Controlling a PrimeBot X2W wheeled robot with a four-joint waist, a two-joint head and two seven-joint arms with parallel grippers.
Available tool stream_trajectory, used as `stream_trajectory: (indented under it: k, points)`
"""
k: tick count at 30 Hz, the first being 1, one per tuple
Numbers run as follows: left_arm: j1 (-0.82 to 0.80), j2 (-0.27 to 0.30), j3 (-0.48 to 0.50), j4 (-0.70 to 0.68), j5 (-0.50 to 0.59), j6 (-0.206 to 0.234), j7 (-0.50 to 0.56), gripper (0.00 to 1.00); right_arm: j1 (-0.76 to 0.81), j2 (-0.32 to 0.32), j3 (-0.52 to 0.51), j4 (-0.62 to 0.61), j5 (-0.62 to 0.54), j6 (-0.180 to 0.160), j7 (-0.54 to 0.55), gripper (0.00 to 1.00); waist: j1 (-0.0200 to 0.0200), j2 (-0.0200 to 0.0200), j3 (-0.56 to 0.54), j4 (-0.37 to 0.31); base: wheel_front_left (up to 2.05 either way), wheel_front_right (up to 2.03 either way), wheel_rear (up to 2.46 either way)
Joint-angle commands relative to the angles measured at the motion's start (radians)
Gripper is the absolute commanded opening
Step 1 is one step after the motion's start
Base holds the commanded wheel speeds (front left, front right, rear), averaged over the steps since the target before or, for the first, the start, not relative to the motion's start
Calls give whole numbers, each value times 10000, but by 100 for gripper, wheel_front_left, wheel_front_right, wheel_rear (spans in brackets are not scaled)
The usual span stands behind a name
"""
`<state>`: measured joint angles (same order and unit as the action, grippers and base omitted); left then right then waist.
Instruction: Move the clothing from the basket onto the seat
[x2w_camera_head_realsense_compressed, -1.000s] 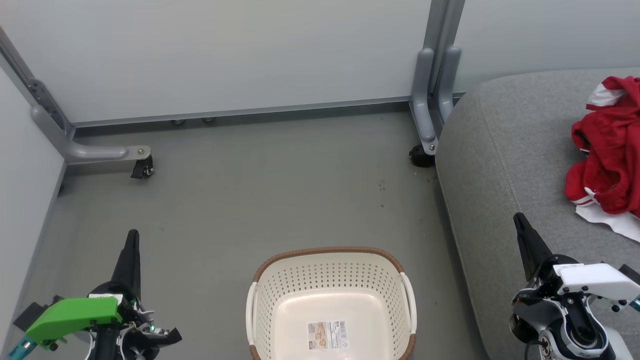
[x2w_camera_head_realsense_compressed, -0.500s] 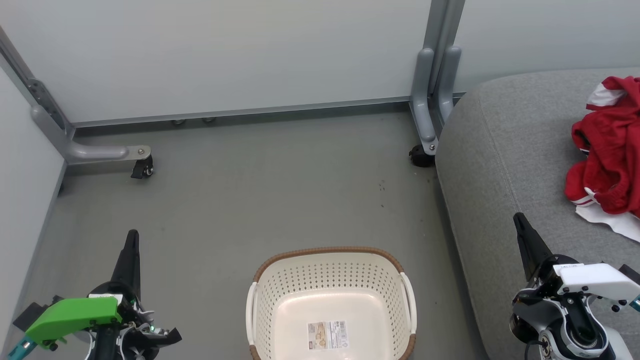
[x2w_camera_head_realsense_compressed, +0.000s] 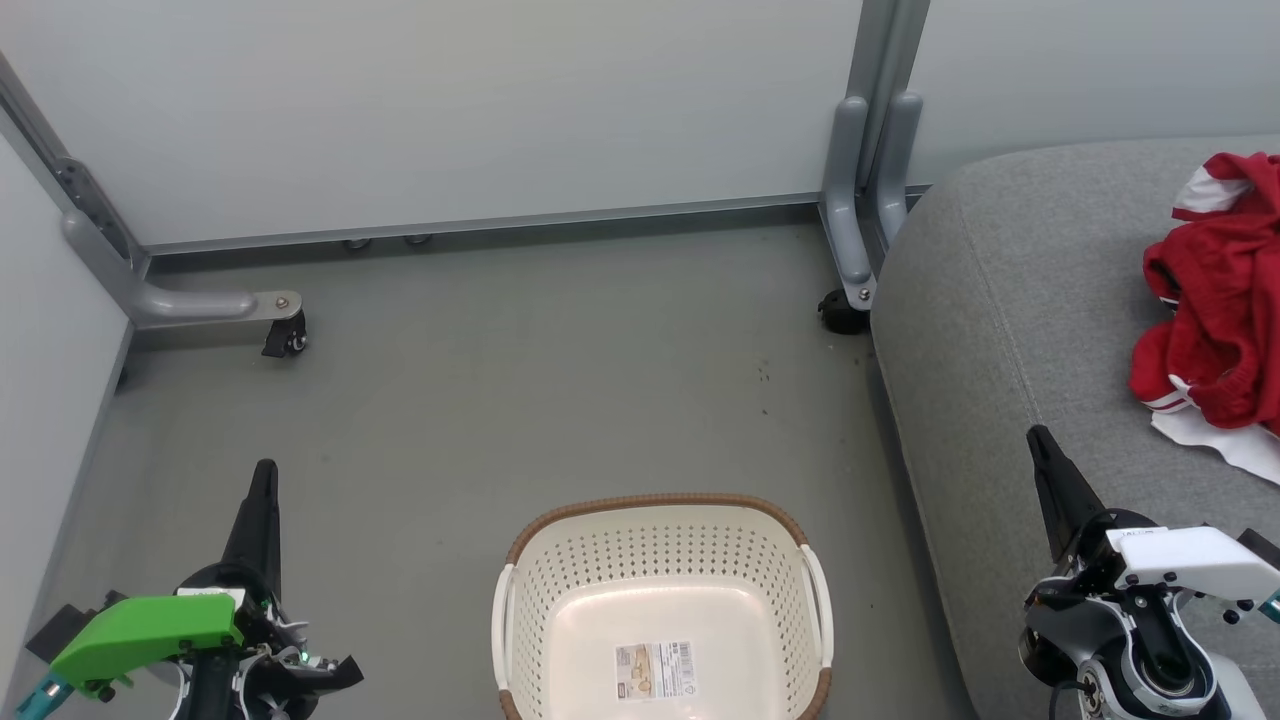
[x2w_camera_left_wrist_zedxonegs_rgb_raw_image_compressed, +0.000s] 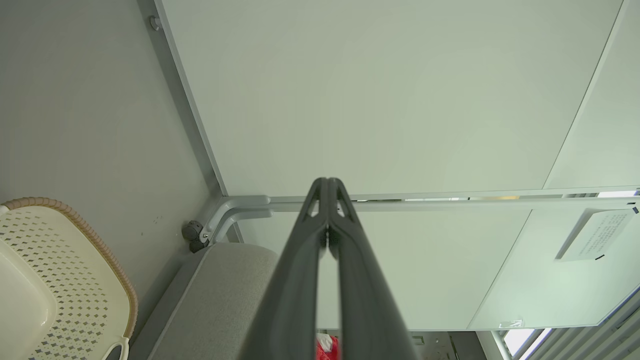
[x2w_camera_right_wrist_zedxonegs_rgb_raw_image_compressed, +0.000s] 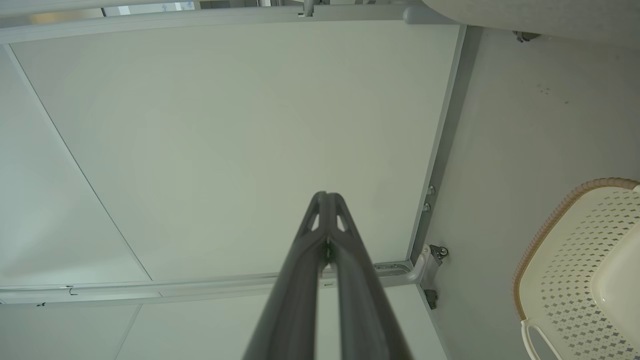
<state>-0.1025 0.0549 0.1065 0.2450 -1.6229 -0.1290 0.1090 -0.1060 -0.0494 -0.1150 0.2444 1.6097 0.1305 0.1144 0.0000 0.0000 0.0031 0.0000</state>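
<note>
On seat — heaped clothing, long axis near-to-far; left pincer, right pincer closed, empty.

One basket, fitted with two white handles: left handle, right handle. One paper label. One seat. One heap of red clothing; garment count indeterminable. Two grippers: left gripper, right gripper. Two castors: left castor, right castor.
</note>
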Motion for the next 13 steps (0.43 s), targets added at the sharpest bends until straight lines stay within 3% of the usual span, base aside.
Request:
stream_trajectory:
  k: [1, 13]
  points:
    - [-129, 16, 46, 9, 83, -48, 25, 0, -73, -15, -20, 19, 45, 4, 42, 0, 0, 0, 0, 0, 0, 0, 0]
    - [-131, 9, 59, 8, 68, -48, 30, 0, -72, -15, -20, 19, 45, 4, 42, 0, 0, 0, 0, 0, 0, 0, 0]
